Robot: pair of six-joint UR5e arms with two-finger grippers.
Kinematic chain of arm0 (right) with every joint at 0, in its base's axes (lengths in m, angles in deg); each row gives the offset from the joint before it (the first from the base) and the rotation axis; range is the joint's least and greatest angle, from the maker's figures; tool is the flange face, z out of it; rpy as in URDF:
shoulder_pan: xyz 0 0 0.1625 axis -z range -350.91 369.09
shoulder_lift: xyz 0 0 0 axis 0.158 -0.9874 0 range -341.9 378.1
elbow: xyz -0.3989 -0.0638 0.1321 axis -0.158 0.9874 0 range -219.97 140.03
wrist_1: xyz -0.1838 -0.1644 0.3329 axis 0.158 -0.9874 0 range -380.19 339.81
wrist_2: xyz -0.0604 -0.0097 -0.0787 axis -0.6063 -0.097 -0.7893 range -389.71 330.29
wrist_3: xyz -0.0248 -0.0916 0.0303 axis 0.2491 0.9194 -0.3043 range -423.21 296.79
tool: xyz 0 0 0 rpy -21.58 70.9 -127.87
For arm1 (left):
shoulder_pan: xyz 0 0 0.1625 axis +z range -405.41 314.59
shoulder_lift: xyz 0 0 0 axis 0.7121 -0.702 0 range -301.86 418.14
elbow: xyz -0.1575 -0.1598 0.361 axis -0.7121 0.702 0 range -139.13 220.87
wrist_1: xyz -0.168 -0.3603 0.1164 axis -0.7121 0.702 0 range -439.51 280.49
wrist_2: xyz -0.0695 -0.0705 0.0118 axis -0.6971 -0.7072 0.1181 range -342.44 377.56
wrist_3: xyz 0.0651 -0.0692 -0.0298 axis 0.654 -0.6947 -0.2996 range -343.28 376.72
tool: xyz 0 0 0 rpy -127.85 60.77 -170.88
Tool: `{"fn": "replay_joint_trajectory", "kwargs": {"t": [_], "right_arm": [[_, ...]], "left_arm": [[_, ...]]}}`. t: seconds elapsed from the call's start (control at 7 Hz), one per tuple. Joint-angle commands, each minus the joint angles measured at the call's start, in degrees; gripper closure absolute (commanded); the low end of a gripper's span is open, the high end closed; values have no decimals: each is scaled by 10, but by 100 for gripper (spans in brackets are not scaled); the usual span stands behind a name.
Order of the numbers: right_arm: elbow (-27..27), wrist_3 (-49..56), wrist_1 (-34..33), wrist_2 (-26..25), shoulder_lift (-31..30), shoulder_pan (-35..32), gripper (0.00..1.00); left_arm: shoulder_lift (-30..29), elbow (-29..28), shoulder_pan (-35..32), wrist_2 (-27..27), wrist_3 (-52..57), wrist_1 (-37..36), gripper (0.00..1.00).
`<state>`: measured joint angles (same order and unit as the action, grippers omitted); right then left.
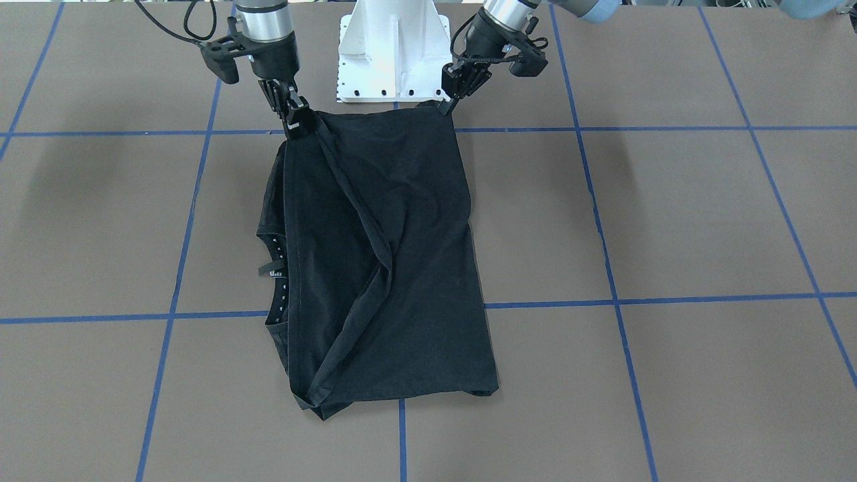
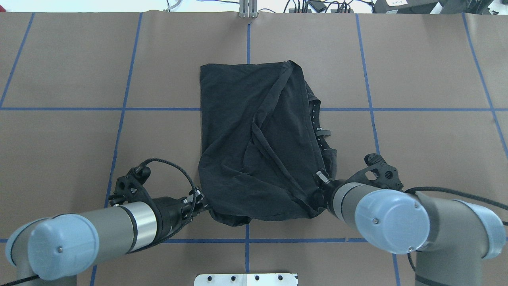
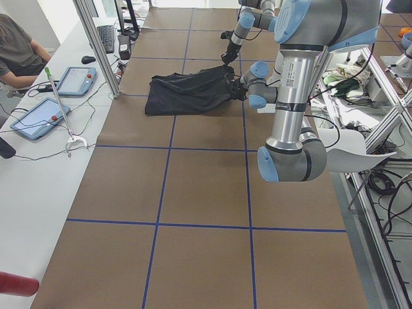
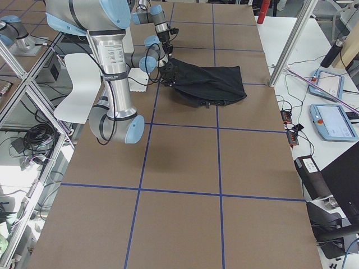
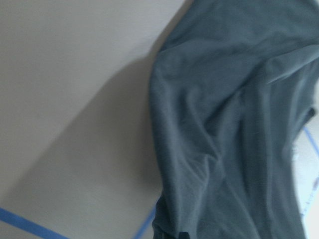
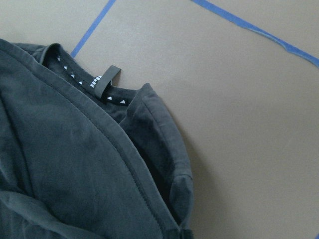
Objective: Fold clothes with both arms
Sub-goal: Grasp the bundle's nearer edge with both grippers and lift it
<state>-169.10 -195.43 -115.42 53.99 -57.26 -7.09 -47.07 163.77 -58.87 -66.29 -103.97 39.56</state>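
Left tool (image 1: pixel 447 106), right tool (image 1: pixel 296 124): T-shirt (image 1: pixel 408 254) corners

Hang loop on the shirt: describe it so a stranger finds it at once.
On the brown table with blue tape lines lies a black T-shirt. Along its edge on the robot's right the neckband peeks out, dotted with small white triangles. The hang loop is the short dark strap with white lettering jutting out from that band; nothing else there sticks out.
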Motion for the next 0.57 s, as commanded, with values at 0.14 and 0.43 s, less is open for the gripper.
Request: {"fn": "replay_joint_trajectory", "kwargs": {"t": [0.14, 0.43], "right_arm": [[86, 92, 1, 141, 81, -162, 100], [233, 162, 6, 193, 179, -237, 100]], "left_arm": [[-146, -106, -197, -132, 66, -46, 100], [-202, -229, -257, -139, 119, -36, 100]]}}
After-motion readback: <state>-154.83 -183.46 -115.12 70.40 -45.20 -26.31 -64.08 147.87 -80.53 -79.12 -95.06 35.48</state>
